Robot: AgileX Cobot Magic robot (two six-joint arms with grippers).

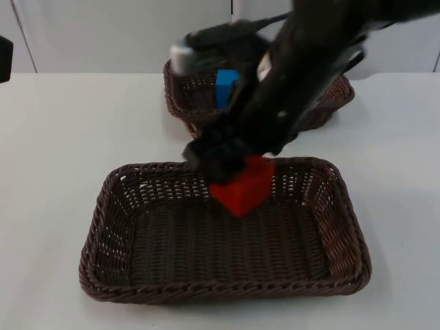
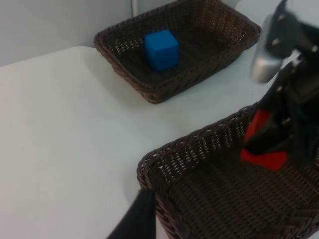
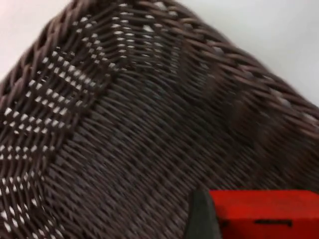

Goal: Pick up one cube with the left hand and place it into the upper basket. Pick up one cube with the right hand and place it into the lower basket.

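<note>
My right gripper (image 1: 230,165) is shut on a red cube (image 1: 244,187) and holds it tilted just above the floor of the lower basket (image 1: 227,292), near its far wall. In the left wrist view the red cube (image 2: 264,154) hangs under the right gripper (image 2: 281,132) inside the lower basket (image 2: 199,142). The right wrist view has the red cube (image 3: 264,211) over the basket's weave (image 3: 124,124). A blue cube (image 1: 225,86) lies in the upper basket (image 1: 180,93). My left gripper (image 2: 142,216) waits off the lower basket's left end, its arm (image 1: 3,58) at the table's left edge.
Both baskets are dark brown wicker with low walls. The upper basket (image 2: 124,69) stands at the back by the partition wall, the blue cube (image 2: 161,50) near its left end. White table top (image 1: 62,137) lies bare to the left and right of the baskets.
</note>
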